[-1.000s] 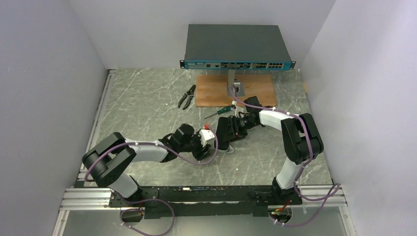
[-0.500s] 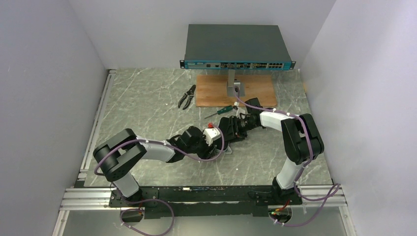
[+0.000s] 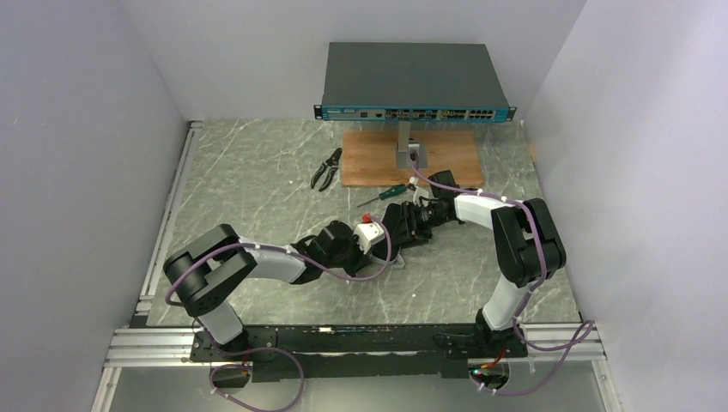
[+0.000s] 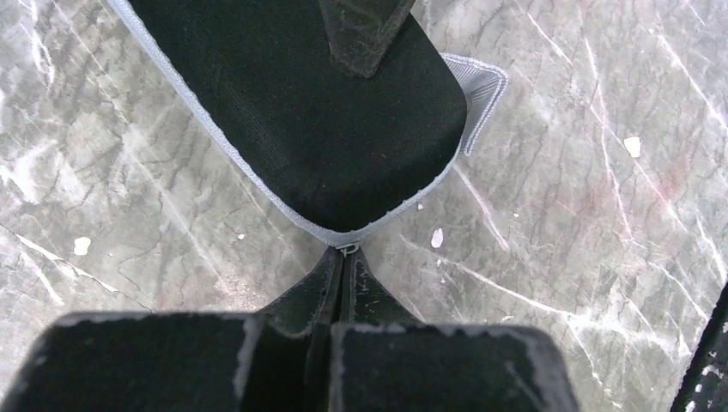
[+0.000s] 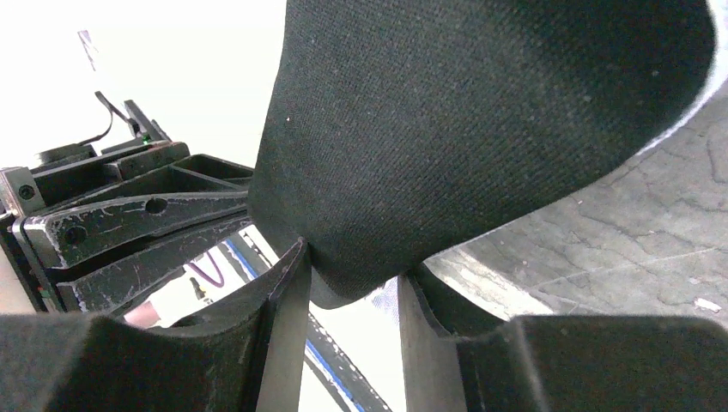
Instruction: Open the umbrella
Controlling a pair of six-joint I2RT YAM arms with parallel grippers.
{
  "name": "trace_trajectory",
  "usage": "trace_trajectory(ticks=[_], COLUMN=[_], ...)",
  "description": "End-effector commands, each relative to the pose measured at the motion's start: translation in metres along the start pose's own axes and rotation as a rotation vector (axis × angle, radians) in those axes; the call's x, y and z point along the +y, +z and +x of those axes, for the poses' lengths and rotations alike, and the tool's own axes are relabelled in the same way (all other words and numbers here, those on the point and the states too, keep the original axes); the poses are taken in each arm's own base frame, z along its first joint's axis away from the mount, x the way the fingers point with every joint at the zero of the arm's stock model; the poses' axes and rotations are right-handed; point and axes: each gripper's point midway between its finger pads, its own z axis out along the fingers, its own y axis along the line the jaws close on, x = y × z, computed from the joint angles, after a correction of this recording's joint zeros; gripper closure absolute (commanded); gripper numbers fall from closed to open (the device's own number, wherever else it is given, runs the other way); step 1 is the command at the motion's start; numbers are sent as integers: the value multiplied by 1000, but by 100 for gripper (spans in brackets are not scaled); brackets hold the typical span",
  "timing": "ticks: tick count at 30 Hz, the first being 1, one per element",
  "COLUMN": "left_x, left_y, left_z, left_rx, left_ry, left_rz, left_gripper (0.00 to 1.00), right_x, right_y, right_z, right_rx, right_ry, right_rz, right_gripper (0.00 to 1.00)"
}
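Observation:
The umbrella [image 3: 396, 228] is folded into a black fabric oblong with a pale grey edge, lying mid-table between both arms. In the left wrist view the umbrella [image 4: 309, 112] has a grey loop strap [image 4: 482, 86] at its right corner. My left gripper [image 4: 344, 254] is shut, its tips pinched on a small metal tab at the near rim. My right gripper [image 5: 352, 279] is shut on the umbrella's [image 5: 481, 112] far end, the fabric squeezed between its fingers [image 5: 288, 283]. From above, the left gripper [image 3: 376, 244] and right gripper [image 3: 418, 218] sit at opposite ends.
Black-handled pliers [image 3: 326, 169] and a green-handled screwdriver [image 3: 385, 194] lie behind the umbrella. A wooden board [image 3: 373, 161] carries a stand holding a network switch [image 3: 412, 81]. White walls close in left and right of the marble table [image 3: 249, 189].
My left arm swung right and forward to the umbrella's near end, and its gripper closed on the tab at the rim. The right gripper kept its hold and barely moved.

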Motion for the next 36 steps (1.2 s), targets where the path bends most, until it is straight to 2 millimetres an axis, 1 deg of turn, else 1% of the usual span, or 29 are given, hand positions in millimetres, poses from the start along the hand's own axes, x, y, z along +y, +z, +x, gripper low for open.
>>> trace_trajectory(ticks=[1, 7, 11, 14, 17, 20, 23, 25, 29, 34, 36], left_x=[8, 38, 53, 61, 61, 63, 73, 83, 103, 128, 134], left_y=[-8, -11, -9, -6, -3, 1, 5, 5, 1, -3, -4], left_z=[-7, -13, -22, -29, -40, -46, -47, -44, -41, -48, -51], left_rx=[-32, -40, -56, -65, -94, -105, -103, -92, -92, -102, -104], left_ry=[43, 109, 155, 205, 260, 281, 262, 208, 134, 93, 71], left_rz=[-13, -60, -71, -75, -54, -57, -94, -119, -146, -195, -204], left_gripper=[100, 100, 100, 100, 100, 100, 100, 100, 100, 100, 100], right_x=[-34, -35, -28, -23, -19, -13, -10, -10, -10, -6, -4], right_y=[5, 4, 6, 9, 13, 16, 19, 20, 20, 23, 24], right_z=[23, 35, 43, 45, 48, 52, 56, 59, 63, 69, 72], right_rx=[74, 122, 171, 205, 243, 286, 321, 339, 366, 414, 431], right_ry=[-44, -92, -112, -132, -155, -182, -193, -184, -182, -197, -204], right_rz=[148, 133, 69, 41, 11, -12, -20, -23, -31, -46, -48], right_gripper=[100, 100, 100, 100, 100, 100, 100, 100, 100, 100, 100])
